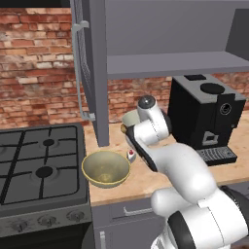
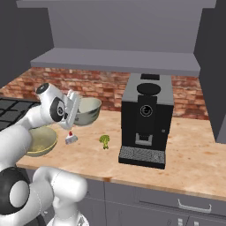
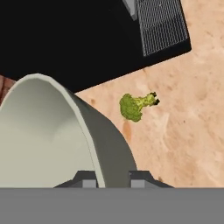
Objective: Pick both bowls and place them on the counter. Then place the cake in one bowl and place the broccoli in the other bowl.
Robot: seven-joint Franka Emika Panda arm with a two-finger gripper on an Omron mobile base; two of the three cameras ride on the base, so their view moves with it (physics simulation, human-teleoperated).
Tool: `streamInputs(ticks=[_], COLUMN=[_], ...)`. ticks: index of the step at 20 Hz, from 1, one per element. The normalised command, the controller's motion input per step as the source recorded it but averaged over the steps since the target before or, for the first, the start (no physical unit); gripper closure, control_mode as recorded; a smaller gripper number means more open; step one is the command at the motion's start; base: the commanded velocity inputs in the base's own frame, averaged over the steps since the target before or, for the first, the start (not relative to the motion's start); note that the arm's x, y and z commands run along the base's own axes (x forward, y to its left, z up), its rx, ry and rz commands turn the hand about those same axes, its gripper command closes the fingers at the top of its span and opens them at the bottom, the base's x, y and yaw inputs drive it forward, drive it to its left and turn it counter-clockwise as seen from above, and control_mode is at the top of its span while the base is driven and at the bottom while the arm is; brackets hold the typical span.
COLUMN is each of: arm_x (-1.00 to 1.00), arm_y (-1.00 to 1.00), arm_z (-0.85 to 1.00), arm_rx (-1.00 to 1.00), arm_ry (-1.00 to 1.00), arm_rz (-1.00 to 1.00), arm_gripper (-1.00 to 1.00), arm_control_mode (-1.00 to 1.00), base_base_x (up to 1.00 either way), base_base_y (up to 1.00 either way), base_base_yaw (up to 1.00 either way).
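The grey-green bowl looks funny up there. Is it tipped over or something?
Yes. The grey-green bowl is in the air above the counter, pinched at its rim by the gripper and tilted on its side. The yellow-tan bowl sits upright; nothing is spilled.

No readable text, no labels, no numbers — nothing legible

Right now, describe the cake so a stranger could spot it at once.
Start at the black coffee machine on the beige counter and look left, past the green broccoli. The cake sits on the counter beside the yellow-tan bowl. It is a tiny white wedge with a red top, far smaller than the bowl and the one white-and-red thing there.
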Motion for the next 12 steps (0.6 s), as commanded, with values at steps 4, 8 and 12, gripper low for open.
streamInputs(ticks=[4, 8, 12], arm_x=[0.07, 0.13, 0.14], arm_y=[-0.26, -0.21, -0.15], arm_z=[-0.17, -0.22, -0.22], arm_rx=[0.00, 0.00, 0.00], arm_ry=[0.00, 0.00, 0.00], arm_rz=[0.00, 0.00, 0.00], arm_gripper=[1.00, 1.00, 1.00], arm_control_mode=[-1.00, -1.00, -1.00], base_base_x=[0.00, 0.00, 0.00], base_base_y=[0.00, 0.00, 0.00], base_base_yaw=[0.00, 0.00, 0.00])
